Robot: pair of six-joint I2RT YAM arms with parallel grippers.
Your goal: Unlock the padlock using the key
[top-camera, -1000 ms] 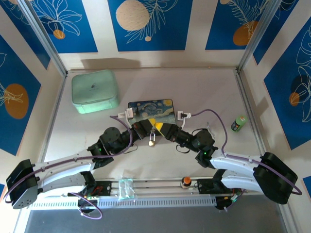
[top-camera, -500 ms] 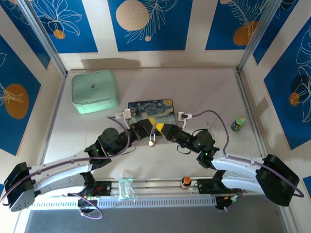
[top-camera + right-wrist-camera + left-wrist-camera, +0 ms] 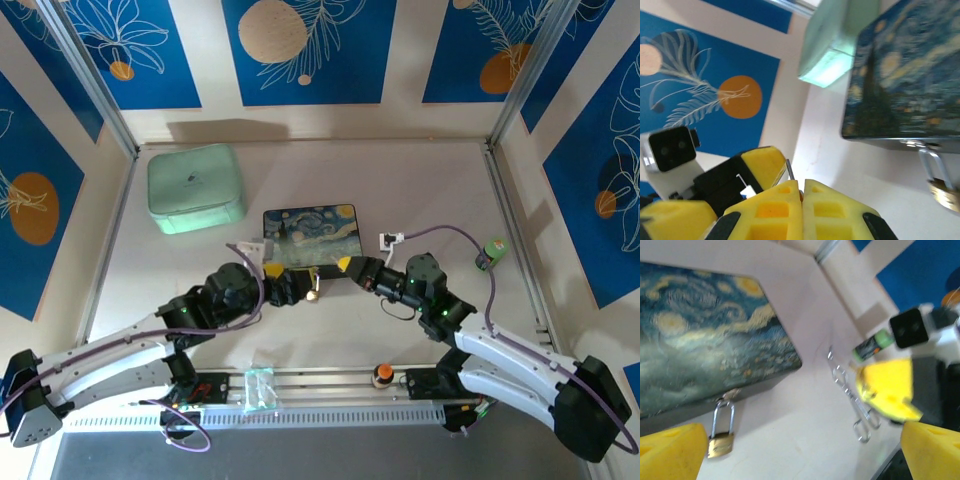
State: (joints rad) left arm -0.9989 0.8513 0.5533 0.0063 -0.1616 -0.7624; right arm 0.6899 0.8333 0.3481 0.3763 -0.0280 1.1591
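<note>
With right claw (image 3: 801,187) clenched on a silver sliver, likely the key (image 3: 789,170), and left claw (image 3: 802,442) released wide, apparently lining up on the padlock (image 3: 721,442) hanging off the box (image 3: 705,350) at the table (image 3: 430,180) centre.

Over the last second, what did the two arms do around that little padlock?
The left gripper opened, let go of the key and drew back a little. The right gripper, shut on the key, pulled away to the right. The padlock still hangs from the clasp of the painted box; that box and the mint case did not move.
</note>
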